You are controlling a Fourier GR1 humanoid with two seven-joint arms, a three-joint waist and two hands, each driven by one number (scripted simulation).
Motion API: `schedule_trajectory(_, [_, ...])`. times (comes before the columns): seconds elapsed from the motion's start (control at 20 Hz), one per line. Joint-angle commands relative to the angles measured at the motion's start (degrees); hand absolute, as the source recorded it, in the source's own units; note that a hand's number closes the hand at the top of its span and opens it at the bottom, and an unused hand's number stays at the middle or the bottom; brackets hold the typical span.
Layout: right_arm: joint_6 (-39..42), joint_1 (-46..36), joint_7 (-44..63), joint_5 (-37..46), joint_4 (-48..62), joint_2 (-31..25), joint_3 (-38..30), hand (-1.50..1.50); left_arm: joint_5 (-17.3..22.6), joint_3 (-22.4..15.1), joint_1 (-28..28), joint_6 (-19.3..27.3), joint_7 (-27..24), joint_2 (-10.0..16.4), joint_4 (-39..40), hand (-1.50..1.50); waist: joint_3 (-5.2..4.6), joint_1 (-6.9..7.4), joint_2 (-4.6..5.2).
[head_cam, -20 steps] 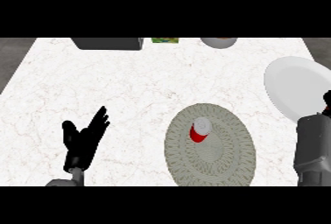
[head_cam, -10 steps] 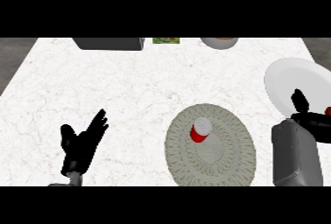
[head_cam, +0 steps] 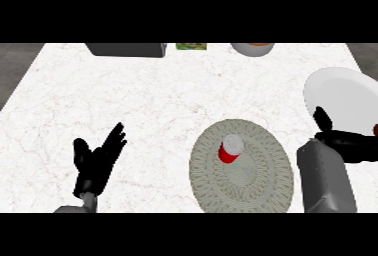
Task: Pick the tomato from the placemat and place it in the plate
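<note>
One tomato lies on the single placemat, its long axis running away from the robot with the pale end far. The one plate sits to the right. The left hand rests open. The right hand is at the plate's near rim, fingers spread and holding nothing.

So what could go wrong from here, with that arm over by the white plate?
Two things, I'd guess. The right hand sits at the lower rim of the plate, away from the tomato; moving over, it might nudge the plate. The tomato is small and cylindrical on the placemat, so a slightly off grasp could roll it away.
</note>
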Motion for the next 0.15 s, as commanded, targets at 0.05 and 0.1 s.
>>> schedule_trajectory(0.05, [-2.1,-2.2,4.2,3.9,3.2,0.0,-0.5,-1.50,-0.8,-1.0,-0.1,0.6,0.6,-1.0,-0.4,0.00,-0.06,0.32,-0.05])
schedule_trajectory(0.1, [-2.1,-1.5,4.6,3.8,2.6,0.0,0.4,-1.50,1.8,1.6,-1.0,-2.2,2.4,2.2,-2.2,0.00,-0.01,0.91,0.03])
